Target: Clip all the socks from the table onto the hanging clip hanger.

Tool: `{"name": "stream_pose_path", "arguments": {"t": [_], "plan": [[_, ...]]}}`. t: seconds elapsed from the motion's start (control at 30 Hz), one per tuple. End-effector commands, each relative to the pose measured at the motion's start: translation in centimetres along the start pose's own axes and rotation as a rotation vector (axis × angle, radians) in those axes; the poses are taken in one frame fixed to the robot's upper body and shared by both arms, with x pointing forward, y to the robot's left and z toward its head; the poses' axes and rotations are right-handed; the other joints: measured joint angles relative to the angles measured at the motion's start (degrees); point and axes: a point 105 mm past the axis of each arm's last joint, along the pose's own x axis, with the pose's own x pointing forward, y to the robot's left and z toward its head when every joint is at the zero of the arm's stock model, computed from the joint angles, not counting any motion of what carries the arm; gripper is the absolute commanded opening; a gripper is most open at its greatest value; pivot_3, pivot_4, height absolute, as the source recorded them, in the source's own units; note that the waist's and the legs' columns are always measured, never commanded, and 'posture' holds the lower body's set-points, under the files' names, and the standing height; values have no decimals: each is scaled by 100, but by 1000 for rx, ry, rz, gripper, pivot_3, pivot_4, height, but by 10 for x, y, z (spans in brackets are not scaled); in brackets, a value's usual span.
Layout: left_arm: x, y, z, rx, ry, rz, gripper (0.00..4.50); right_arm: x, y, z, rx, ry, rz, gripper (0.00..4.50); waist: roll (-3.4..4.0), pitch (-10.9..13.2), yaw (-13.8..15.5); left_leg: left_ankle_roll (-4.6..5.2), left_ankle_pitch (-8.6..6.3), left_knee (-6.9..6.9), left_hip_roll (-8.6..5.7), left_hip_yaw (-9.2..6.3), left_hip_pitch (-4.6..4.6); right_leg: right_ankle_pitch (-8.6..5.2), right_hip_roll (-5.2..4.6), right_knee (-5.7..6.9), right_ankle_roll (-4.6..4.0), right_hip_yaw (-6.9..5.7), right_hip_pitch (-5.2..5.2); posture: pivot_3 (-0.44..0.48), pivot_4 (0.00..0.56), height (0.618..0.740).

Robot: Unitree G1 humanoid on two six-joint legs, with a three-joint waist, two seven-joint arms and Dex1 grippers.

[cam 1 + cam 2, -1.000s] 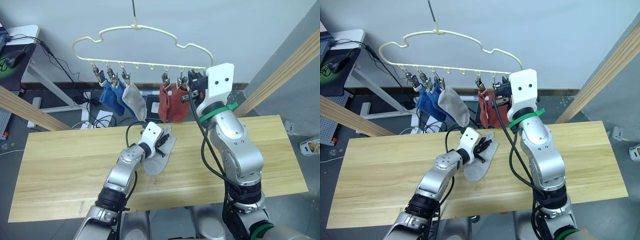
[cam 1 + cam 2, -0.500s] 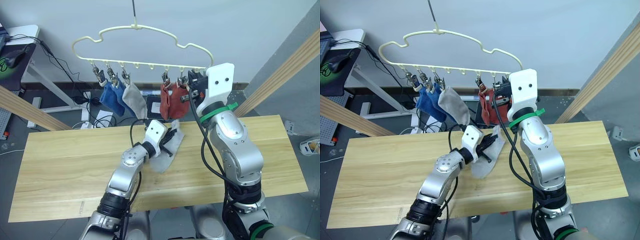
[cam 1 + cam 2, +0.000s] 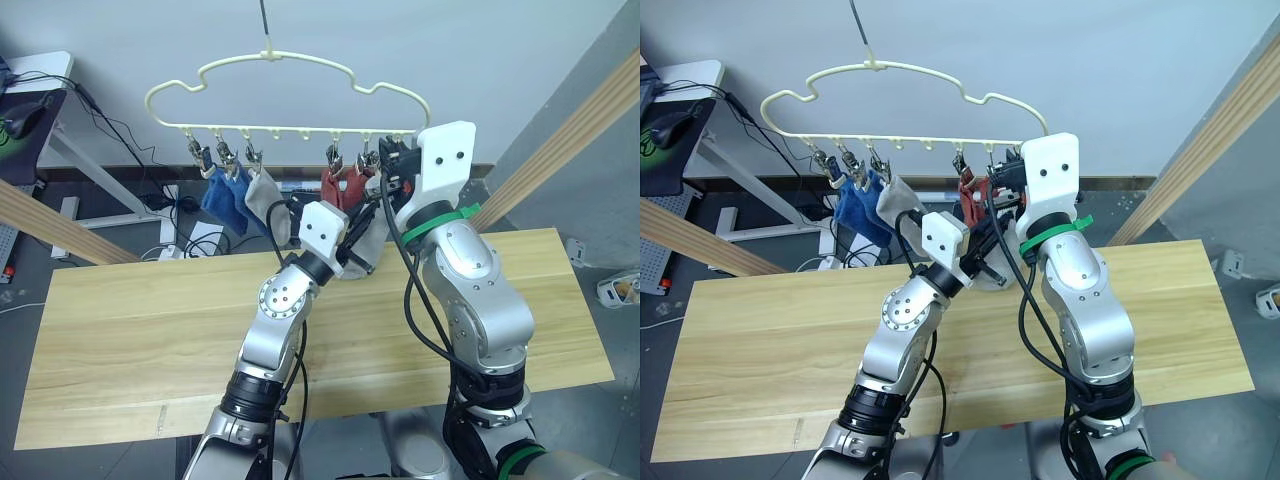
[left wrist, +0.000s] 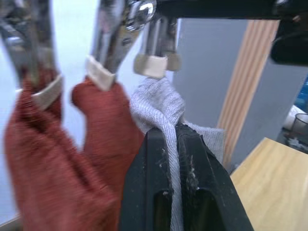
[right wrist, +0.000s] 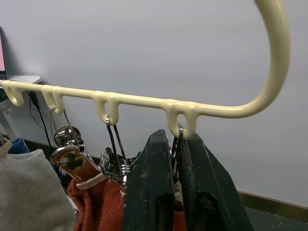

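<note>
The pale-yellow clip hanger [image 3: 300, 131] hangs above the table [image 3: 130, 310]. Two blue socks [image 3: 222, 195], a light grey sock [image 3: 262, 196] and two rust-red socks [image 3: 338, 190] hang from its clips. My left gripper [image 4: 168, 132] is shut on another light grey sock [image 4: 156, 103], holding its edge up just under the rightmost clip [image 4: 155, 63], beside the red socks [image 4: 103, 125]. My right gripper [image 5: 173, 139] is shut on that same clip, right below the hanger's bar [image 5: 139, 101].
Slanted square wooden beams stand at the left [image 3: 50, 225] and right [image 3: 560, 140] of the table. Behind it at the left are a desk [image 3: 40, 90] and cables on the floor.
My left gripper has lifted the grey sock off the table and up to the rightmost clip. The right gripper has stayed at the clip.
</note>
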Motion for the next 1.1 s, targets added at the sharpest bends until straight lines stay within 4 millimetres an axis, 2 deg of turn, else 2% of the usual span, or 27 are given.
{"name": "stream_pose_path", "arguments": {"t": [0.03,0.3,0.77,0.87,1.1], "plan": [[1,-3,11,-2,-57,-3,8,-5,4,15,14,-60,10,0,0,0,0,0,0,0,0,1,0,0,0,-1,0,0,0,-223,391,740],[6,-10,13,-25,-62,-33,8,-5,6,14,27,-52,18,0,0,0,0,0,0,0,0,1,0,0,0,-1,1,-1,0,-224,394,740],[15,-6,23,-67,-100,-19,8,-8,7,8,34,-30,17,0,0,0,0,0,0,0,-1,1,0,0,2,-2,1,-1,0,-224,399,740],[13,-8,23,-68,-102,-32,0,-8,7,9,51,-38,17,916,0,0,1,0,0,0,-1,1,0,0,2,-2,1,-1,0,-223,399,740],[5,-9,17,-85,-65,-65,2066,-11,7,10,67,-44,29,3533,0,0,0,0,0,0,-1,2,0,0,2,-2,1,-1,0,-219,395,740]]}}
